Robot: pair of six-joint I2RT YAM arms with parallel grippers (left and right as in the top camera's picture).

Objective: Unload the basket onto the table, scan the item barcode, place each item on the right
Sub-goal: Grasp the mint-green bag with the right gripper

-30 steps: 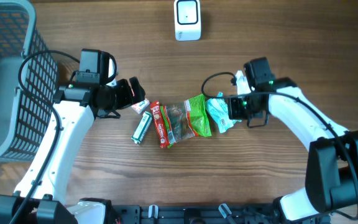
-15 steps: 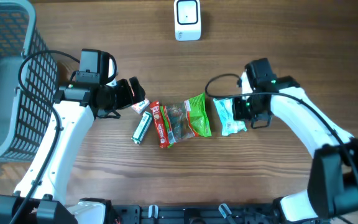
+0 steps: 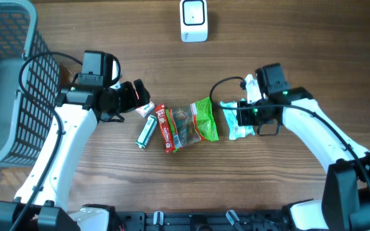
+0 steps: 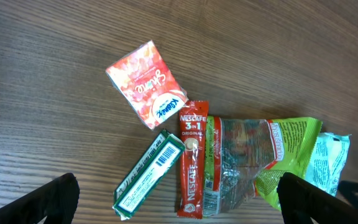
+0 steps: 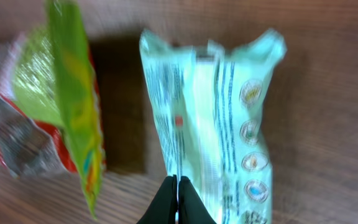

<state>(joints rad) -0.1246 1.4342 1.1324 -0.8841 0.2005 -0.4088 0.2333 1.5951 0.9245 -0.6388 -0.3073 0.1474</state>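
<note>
A pale teal snack packet (image 3: 235, 122) (image 5: 222, 112) lies right of the pile, and my right gripper (image 3: 252, 117) (image 5: 177, 186) is shut just above it, the two black fingers pressed together with nothing between them. The packet's printed back faces the right wrist camera; I make out no barcode there. The white scanner (image 3: 193, 20) stands at the far middle of the table. My left gripper (image 3: 137, 97) (image 4: 182, 208) hovers open above the other items, holding nothing.
A green-and-clear snack bag (image 3: 198, 120) (image 4: 272, 155), a red Nescafe stick (image 3: 164, 128) (image 4: 192, 158), a green-and-white box (image 3: 146, 132) (image 4: 149, 175) and a red tissue pack (image 4: 146, 84) lie mid-table. A grey basket (image 3: 5, 83) fills the left edge.
My right gripper has drawn the teal packet to the right, away from the green bag, and the packet has straightened. The left arm has not moved.
</note>
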